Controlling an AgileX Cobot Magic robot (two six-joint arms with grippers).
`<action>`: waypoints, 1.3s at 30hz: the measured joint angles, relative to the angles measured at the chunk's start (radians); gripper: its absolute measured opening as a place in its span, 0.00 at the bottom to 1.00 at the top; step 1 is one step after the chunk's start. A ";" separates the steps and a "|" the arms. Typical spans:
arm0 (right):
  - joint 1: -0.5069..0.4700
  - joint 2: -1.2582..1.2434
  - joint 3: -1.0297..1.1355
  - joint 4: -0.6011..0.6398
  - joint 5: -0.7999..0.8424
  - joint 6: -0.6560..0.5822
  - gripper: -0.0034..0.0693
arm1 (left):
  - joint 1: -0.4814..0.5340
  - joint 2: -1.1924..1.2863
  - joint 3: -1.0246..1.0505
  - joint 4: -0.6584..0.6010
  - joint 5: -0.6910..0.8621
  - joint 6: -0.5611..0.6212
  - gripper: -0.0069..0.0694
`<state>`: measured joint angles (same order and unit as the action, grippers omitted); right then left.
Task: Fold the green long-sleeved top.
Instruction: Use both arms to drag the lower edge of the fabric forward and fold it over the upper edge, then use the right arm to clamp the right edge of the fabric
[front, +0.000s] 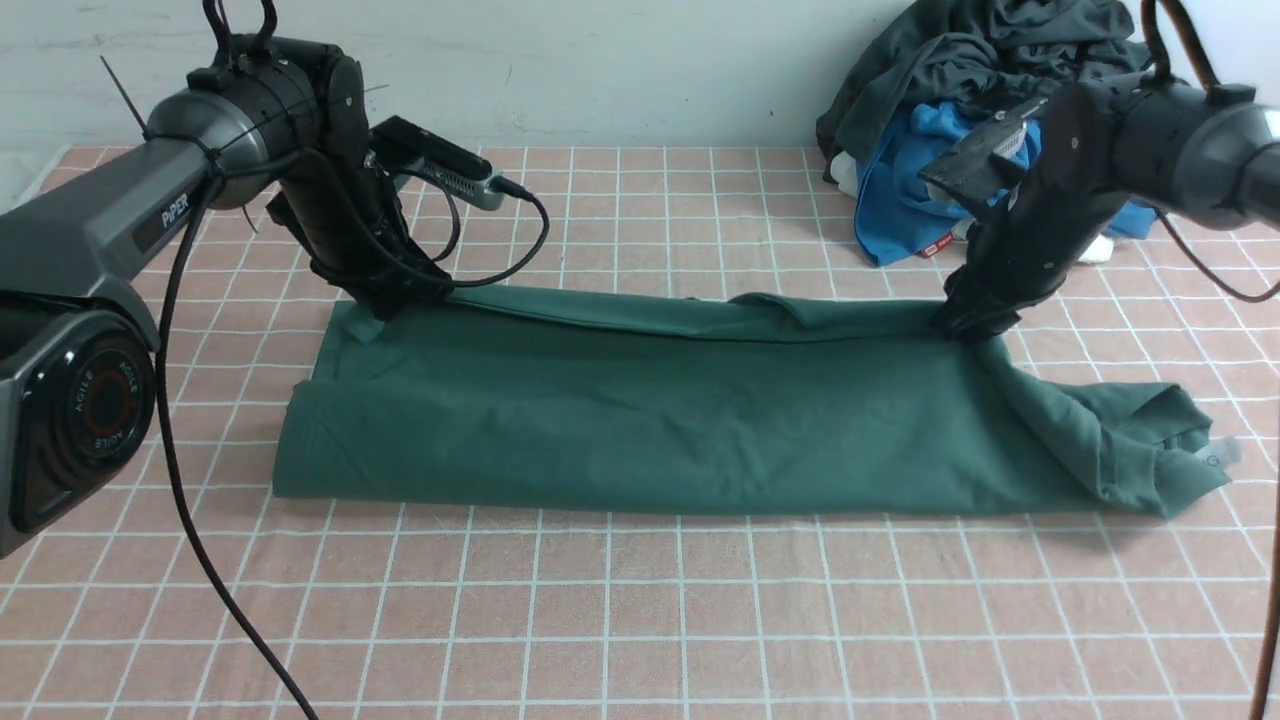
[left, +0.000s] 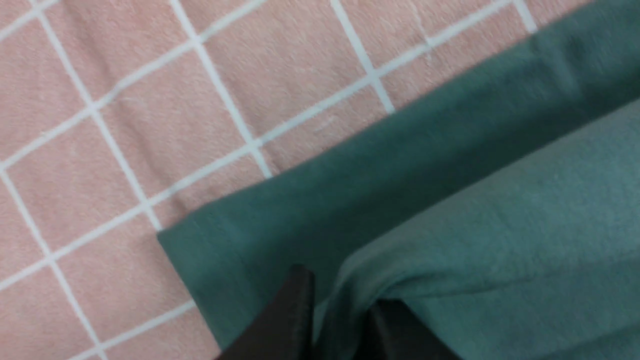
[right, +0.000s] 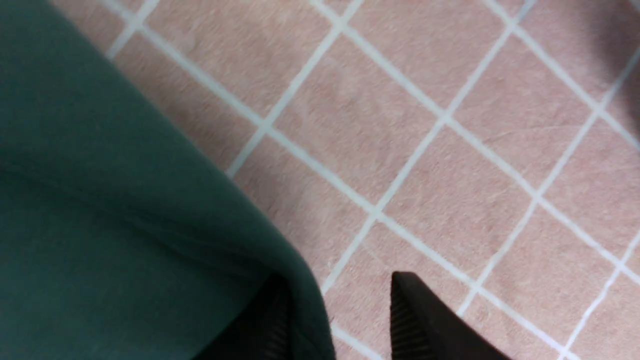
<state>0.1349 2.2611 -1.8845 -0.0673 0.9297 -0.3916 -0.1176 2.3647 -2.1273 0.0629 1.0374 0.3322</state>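
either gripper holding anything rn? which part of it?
Can't tell: the green top's far edge lies between the tips of both left gripper and right gripper, but the right's stand apart.

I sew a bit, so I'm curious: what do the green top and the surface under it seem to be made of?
The green top looks like matte cotton-type jersey, judging by its soft, rounded folds. The surface may be a printed cloth or vinyl cover: its tile lines wobble slightly and it shows fine creases.

Bare tiled cloth (front: 640, 610) lies open nearside; heaped garments (front: 985, 110) block the far right.
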 joint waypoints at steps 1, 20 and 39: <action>0.000 0.000 0.000 -0.020 -0.026 0.064 0.48 | 0.005 0.000 -0.002 0.002 -0.010 -0.015 0.35; -0.008 -0.136 -0.107 -0.016 0.291 0.213 0.54 | 0.001 -0.028 -0.006 -0.012 0.148 -0.195 0.61; -0.170 -0.143 0.249 -0.028 0.253 0.244 0.40 | -0.095 -0.032 -0.008 -0.183 0.192 -0.036 0.09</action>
<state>-0.0347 2.1183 -1.6357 -0.0949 1.1831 -0.1473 -0.2125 2.3327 -2.1357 -0.1200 1.2292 0.2958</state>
